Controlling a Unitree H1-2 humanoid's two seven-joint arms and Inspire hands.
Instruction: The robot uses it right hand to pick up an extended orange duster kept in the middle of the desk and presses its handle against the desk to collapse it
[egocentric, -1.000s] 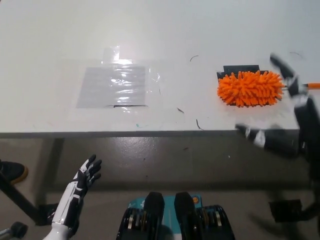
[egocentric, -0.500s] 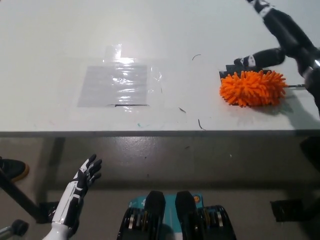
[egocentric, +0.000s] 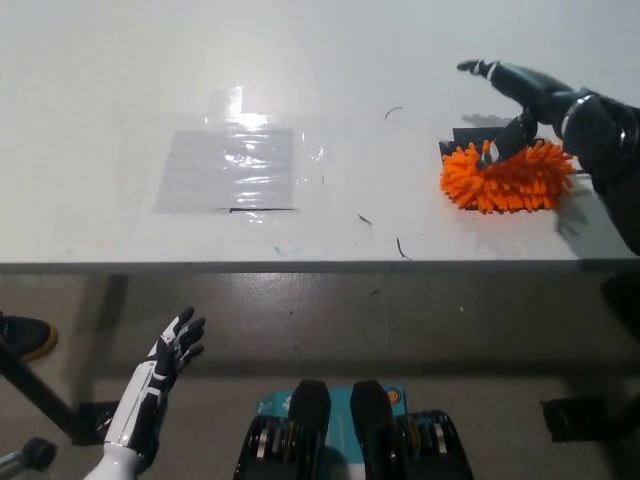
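Observation:
The orange duster (egocentric: 505, 178) lies on the white desk (egocentric: 330, 60) at the right, its fluffy head on a black tape patch. Its handle runs right and is hidden behind my black arm. My right hand (egocentric: 520, 92) hovers just above the far side of the duster head, open, fingers stretched left and thumb pointing down at the fluff. It holds nothing. My white left hand (egocentric: 170, 355) rests low at the lower left, below the desk edge, open with fingers spread.
A clear plastic sheet (egocentric: 228, 168) is taped to the desk left of centre. The desk's front edge (egocentric: 300, 267) crosses the picture, with grey floor below. A dark shoe (egocentric: 25, 340) shows at the far left.
My right hand has come down and left from the upper right, and now sits over the duster head. The duster and my left hand have not moved.

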